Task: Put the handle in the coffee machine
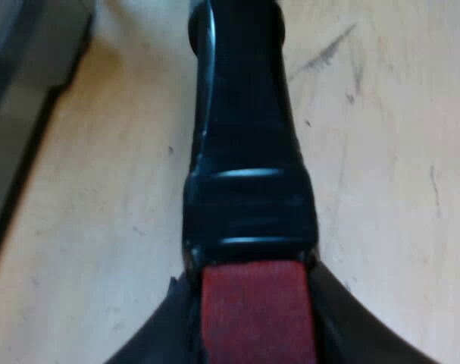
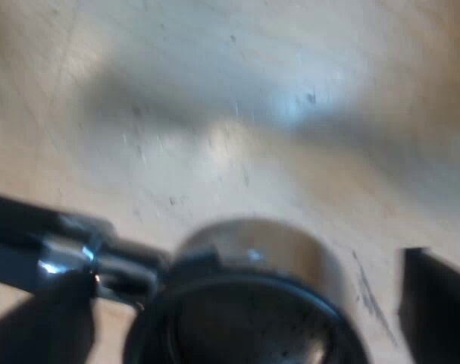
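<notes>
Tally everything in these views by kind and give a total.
Metal holder, with a dark handle and a red end: 1
Hands: 2. The left hand is clasping the red end, and the right hand is open near the holder's cup.
Wooden table: 1
Grey thing at the table's edge, too unclear to name: 1
Total: 5

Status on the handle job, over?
Left gripper shut on holder at red end. Right gripper open over its basket. Over wooden table, not locked in.
</notes>
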Tool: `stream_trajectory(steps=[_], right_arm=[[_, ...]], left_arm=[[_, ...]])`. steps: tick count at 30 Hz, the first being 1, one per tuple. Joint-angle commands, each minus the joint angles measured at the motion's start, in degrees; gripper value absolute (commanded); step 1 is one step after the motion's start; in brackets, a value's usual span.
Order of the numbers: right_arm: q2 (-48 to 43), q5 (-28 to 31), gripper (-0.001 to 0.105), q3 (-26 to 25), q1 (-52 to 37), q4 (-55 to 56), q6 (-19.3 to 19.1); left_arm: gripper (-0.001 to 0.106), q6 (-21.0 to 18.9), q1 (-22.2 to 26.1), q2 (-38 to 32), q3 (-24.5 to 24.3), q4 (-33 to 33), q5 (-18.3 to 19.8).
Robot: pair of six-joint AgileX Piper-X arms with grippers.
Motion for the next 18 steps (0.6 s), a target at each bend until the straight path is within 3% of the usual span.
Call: stream_trajectory(steps=[1, 6, 7, 10, 15, 18], right_arm=[[-0.79, 0.15, 0.104, -0.92, 0.04, -0.61, -0.04], [-0.79, 0.42, 0.104, -1.43, 0.04, -1.06, -0.04], [-0.97, 0.57, 0.104, -4.44, 0.04, -1.05, -0.04], [-1.65, 1.13, 0.104, -6.1, 0.04, -1.17, -0.04], [-5.43, 6.68, 0.104, -9.09, 0.19, -1.5, 0.25], [-8.03, 6.76, 0.104, -9.6, 0.19, -3.25, 0.25]], left_arm=[[0.0, 0.33, -0.23, -0.25, -0.02, -1.17, 1.6], [0.0, 0.33, -0.23, -2.04, -0.02, -0.41, 1.6], [0.0, 0.48, -0.01, -2.29, -0.02, 2.01, 1.6], [0.0, 1.23, 1.38, -4.0, -0.02, 4.26, 1.99], [0.0, 1.37, 8.11, -6.9, -0.02, 9.25, 2.92], [0.0, 4.99, 14.13, -7.37, -0.02, 14.86, 7.7]])
